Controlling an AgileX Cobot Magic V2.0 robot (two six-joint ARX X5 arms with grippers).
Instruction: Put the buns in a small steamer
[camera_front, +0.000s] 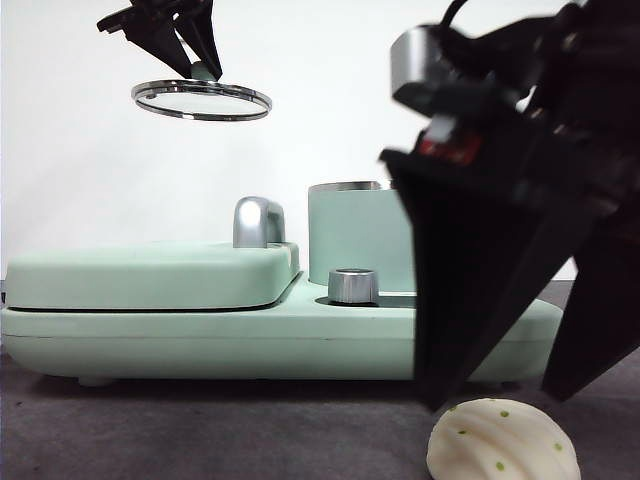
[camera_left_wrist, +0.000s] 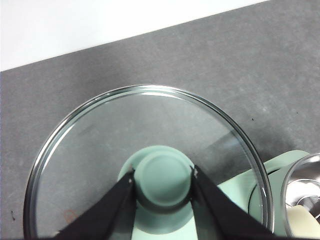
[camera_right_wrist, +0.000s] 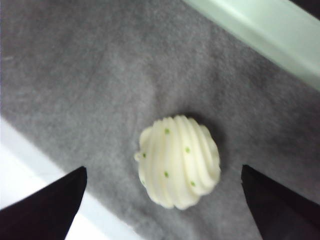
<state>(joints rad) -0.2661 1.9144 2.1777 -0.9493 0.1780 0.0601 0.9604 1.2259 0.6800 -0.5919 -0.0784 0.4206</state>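
The ridged bun (camera_front: 503, 440) with small green dots lies on the grey mat in front of the appliance. My right gripper (camera_front: 497, 400) hangs just above it, open, one jaw on each side of the ridged bun (camera_right_wrist: 180, 161). High at the back left, my left gripper (camera_front: 200, 62) is shut on the green knob (camera_left_wrist: 164, 181) of the glass lid (camera_front: 200, 100) and holds it in the air. The small steamer (camera_front: 360, 235) stands uncovered on the appliance. A smooth cream-white bun (camera_left_wrist: 306, 225) shows inside the steamer's steel rim (camera_left_wrist: 290, 185).
The mint-green appliance base (camera_front: 250, 335) spans the table, with a flat griddle (camera_front: 150, 275), its chrome handle (camera_front: 258, 222) and a steel dial (camera_front: 352, 285). The appliance's edge (camera_right_wrist: 260, 30) passes close behind the ridged bun. The mat's edge (camera_right_wrist: 30, 155) is near.
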